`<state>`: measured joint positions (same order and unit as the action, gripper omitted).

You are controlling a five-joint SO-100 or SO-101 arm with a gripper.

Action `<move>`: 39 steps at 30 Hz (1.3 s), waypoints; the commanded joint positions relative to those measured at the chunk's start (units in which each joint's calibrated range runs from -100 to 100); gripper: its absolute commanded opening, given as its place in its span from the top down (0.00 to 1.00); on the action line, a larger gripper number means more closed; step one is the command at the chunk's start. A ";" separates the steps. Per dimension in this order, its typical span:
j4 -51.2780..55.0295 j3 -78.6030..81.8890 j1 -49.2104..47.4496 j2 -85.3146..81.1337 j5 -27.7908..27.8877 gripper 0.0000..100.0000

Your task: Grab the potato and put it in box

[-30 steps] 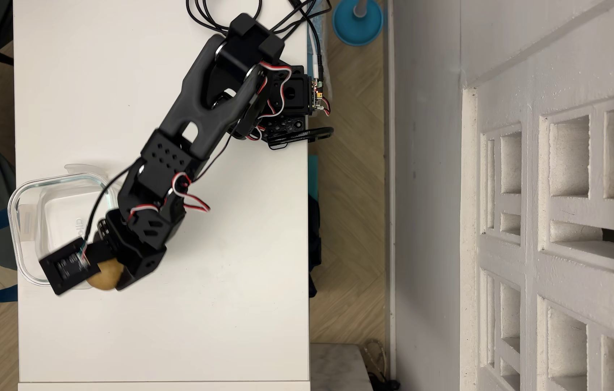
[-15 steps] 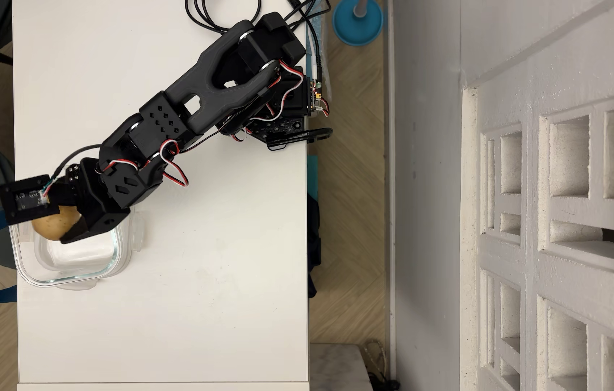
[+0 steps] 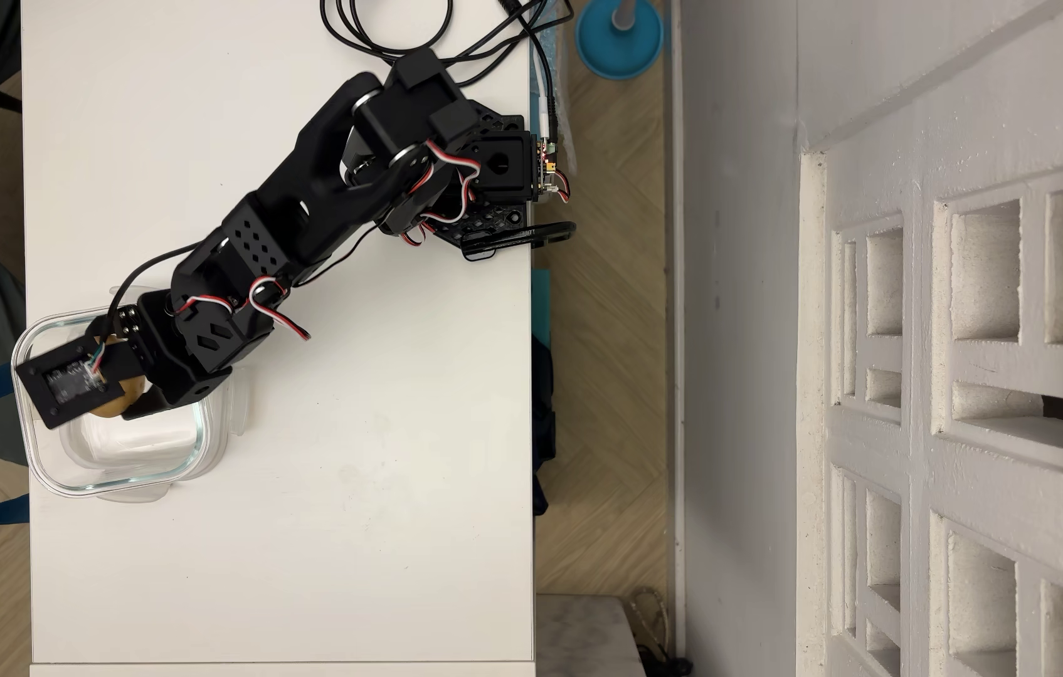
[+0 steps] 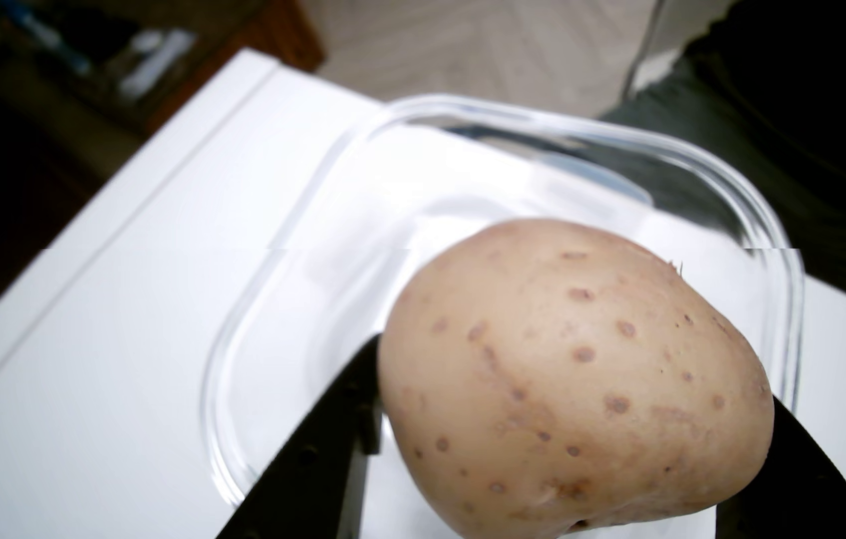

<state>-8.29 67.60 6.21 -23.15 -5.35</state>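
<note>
The potato (image 4: 571,373), tan with brown specks, is clamped between my gripper's (image 4: 566,414) two black fingers (image 4: 317,451) and fills the lower right of the wrist view. It hangs over the inside of the box (image 4: 514,111), a clear glass container with rounded corners. In the overhead view the gripper (image 3: 115,405) is over the upper half of the box (image 3: 124,485), which stands at the table's left edge. Only a sliver of the potato (image 3: 121,402) shows there, below the wrist camera module. Whether the potato touches the box floor cannot be told.
A translucent plastic lid (image 3: 240,403) lies under the box, its clip tabs sticking out. Black cables (image 3: 385,26) loop at the table's top edge. The arm's base (image 3: 502,169) and a black clamp (image 3: 515,237) sit at the right edge. The box partly overhangs the table's left edge.
The gripper carried the potato from the box's lower edge to its upper-left corner, then shifted slightly right and down over the box's inside. Its hold on the potato stays the same.
</note>
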 commanded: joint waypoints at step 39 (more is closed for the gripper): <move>-1.73 -2.28 -9.56 2.65 0.02 0.65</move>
<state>-8.65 67.42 -2.44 -19.28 -4.13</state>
